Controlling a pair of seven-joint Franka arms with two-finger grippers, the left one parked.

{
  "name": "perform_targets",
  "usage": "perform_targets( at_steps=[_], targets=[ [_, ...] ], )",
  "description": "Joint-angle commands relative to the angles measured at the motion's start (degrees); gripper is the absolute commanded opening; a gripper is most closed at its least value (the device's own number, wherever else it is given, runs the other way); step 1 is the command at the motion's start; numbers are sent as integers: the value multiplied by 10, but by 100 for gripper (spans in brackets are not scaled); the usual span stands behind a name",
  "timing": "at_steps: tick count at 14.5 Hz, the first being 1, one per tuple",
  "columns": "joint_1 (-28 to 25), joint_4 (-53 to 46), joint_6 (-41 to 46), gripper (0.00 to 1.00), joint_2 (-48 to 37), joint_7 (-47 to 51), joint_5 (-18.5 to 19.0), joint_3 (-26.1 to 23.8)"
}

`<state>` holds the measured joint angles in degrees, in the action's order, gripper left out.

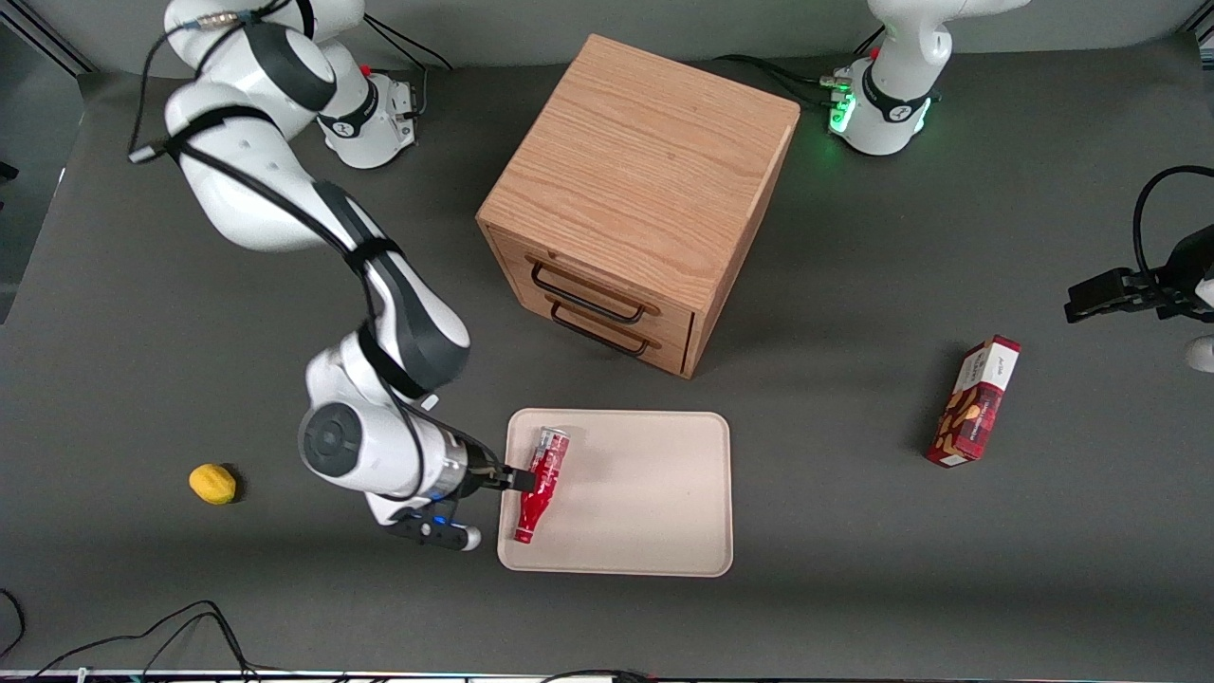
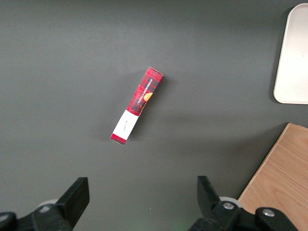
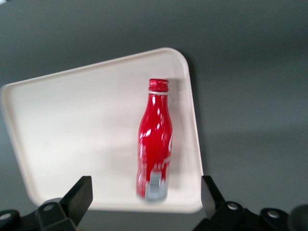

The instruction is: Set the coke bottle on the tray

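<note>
The slim red coke bottle (image 1: 541, 483) with blurred, unreadable white lettering is lying flat on the wide beige-cream rectangular tray (image 1: 645, 493), near the rim toward the working arm. The black pincer (image 1: 517, 478) is hovering over the bottle with fingers (image 3: 77, 197) spread, tips in view.

Claw (image 3: 144, 202) fingertips in view

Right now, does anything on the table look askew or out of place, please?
The coke bottle lies on its side on the tray, close to the rim. The hand is open beside it. Nothing looks spilled or damaged.
</note>
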<state>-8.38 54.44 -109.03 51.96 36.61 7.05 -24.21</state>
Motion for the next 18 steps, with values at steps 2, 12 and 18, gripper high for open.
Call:
perform_targets(
  at_steps=[2, 12, 18],
  targets=[
    [52, 87, 127, 100, -198, -9, 10, 8],
    [83, 395, 235, 100, -578, -136, -104, 194],
    [78, 404, 228, 100, -582, -155, -101, 195]
  ],
)
